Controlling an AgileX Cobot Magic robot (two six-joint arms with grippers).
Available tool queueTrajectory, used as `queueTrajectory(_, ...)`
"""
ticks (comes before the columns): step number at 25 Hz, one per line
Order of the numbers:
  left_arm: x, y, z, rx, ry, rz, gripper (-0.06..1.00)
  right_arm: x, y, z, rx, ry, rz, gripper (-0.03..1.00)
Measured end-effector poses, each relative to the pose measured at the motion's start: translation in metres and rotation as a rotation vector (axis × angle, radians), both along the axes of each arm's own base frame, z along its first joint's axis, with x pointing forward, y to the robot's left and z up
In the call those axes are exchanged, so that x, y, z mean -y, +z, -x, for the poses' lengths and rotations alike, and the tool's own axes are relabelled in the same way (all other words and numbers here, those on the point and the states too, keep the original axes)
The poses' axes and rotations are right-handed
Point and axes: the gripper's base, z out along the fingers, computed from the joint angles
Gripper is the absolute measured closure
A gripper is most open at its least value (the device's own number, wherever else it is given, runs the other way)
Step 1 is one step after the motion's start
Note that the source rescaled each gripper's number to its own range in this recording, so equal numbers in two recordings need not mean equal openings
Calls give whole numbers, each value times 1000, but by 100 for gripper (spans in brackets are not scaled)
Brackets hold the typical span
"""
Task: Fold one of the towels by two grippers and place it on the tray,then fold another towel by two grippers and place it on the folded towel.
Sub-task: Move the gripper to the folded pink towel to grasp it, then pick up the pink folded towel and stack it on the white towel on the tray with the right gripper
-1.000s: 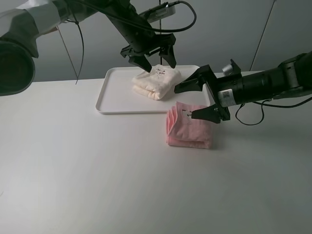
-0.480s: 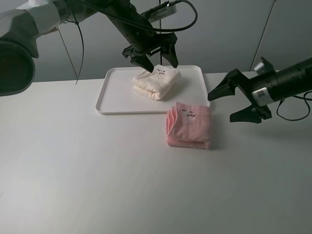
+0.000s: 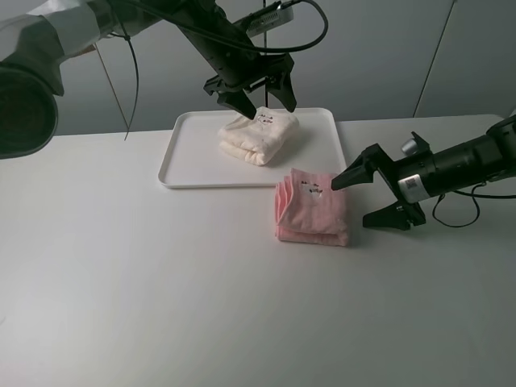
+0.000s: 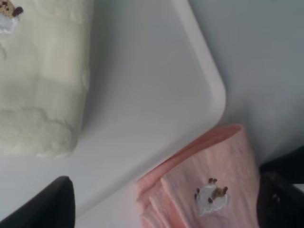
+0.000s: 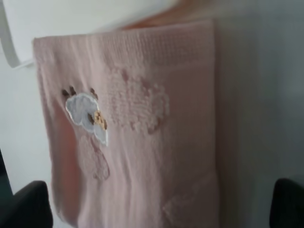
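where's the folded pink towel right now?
In the exterior high view the folded pink towel lies on the table right of centre, just off the white tray's near right corner, beside the open right gripper.

White table surface [image 3: 161, 298]: plain, matte, fills the lower and middle frame. Grey wall panels [image 3: 379, 48]: span the upper frame, with a thin dark seam [image 3: 435, 56] running diagonally at upper right. Thin black cable [image 3: 131, 72]: hangs at upper left.

The left gripper [image 3: 262, 101] hangs with its jaws spread at the end of an arm reaching in from the upper left, while the right gripper [image 3: 359, 200] points leftward, jaws wide apart.
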Motion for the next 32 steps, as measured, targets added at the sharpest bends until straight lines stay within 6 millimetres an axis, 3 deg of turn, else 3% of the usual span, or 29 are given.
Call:
queueTrajectory(3,0,0,0,0,-1,0,-4,-7,-1,-1,19,2,2,-2)
queueTrajectory(6,0,0,0,1,-2,0,-4,-21,-4,-1,35,31,47,9)
queueTrajectory(9,0,0,0,1,-2,0,-4,-34,-8,-1,53,53,110,31)
queueTrajectory(14,0,0,0,1,-2,0,-4,-33,-13,-2,62,51,173,87)
queueTrajectory(20,-4,1,-2,6,-6,0,-4,-36,-3,-1,114,103,138,89)
queueTrajectory(26,-27,6,11,39,-127,-89,-4,-39,49,-4,242,104,107,89)
queueTrajectory(32,-63,33,40,56,-130,-115,-4,-41,100,-39,311,151,120,89)
